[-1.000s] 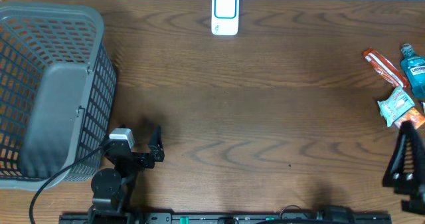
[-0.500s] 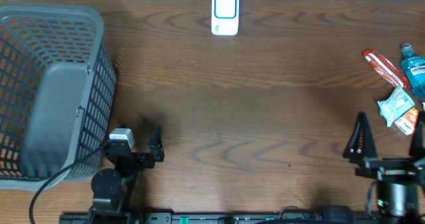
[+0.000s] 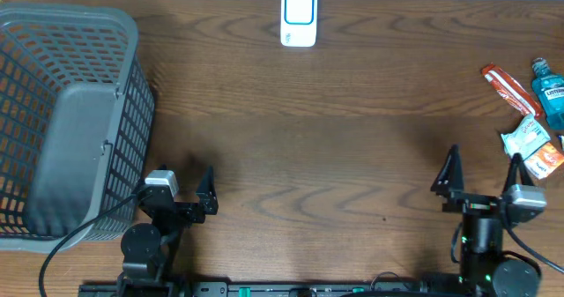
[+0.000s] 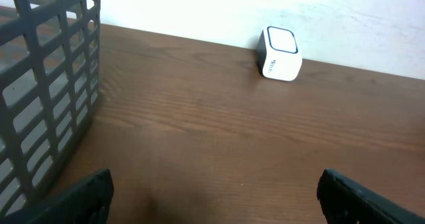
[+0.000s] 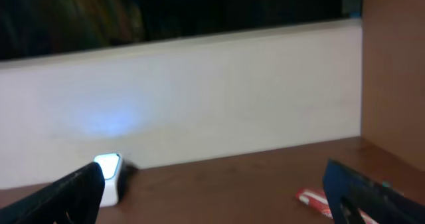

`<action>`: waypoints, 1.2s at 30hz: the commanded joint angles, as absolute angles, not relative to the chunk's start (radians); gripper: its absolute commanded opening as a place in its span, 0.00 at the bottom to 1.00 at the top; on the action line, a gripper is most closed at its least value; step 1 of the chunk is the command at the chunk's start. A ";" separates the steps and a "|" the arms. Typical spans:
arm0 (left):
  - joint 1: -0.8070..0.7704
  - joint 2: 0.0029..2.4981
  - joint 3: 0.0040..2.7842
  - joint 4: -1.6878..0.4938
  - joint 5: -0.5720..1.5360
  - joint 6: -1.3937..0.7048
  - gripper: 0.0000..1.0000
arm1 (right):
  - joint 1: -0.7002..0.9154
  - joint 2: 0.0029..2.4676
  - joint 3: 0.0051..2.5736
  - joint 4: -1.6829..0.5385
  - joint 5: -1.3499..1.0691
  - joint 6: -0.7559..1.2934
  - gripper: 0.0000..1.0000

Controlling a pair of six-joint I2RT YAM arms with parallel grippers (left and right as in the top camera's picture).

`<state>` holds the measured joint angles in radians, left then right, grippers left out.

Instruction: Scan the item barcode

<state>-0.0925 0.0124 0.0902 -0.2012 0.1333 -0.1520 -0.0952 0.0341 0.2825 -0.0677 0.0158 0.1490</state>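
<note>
The left gripper [image 3: 187,184] and right gripper [image 3: 482,175] stood with jaws wide open over the brown wooden counter [image 3: 335,138].

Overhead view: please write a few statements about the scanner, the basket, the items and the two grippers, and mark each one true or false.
1. The white scanner stands at the far edge of the table. True.
2. The basket stands on the robot's right. False: the basket stands on its left.
3. The left gripper and the right gripper are both open and empty. True.
4. The right gripper is shut on a bottle. False: the mouthwash bottle lies untouched at the right edge.
</note>
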 commanded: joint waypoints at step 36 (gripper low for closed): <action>-0.087 0.010 0.065 -0.207 0.149 -0.139 0.98 | -0.110 0.009 0.006 -0.072 0.024 0.156 0.99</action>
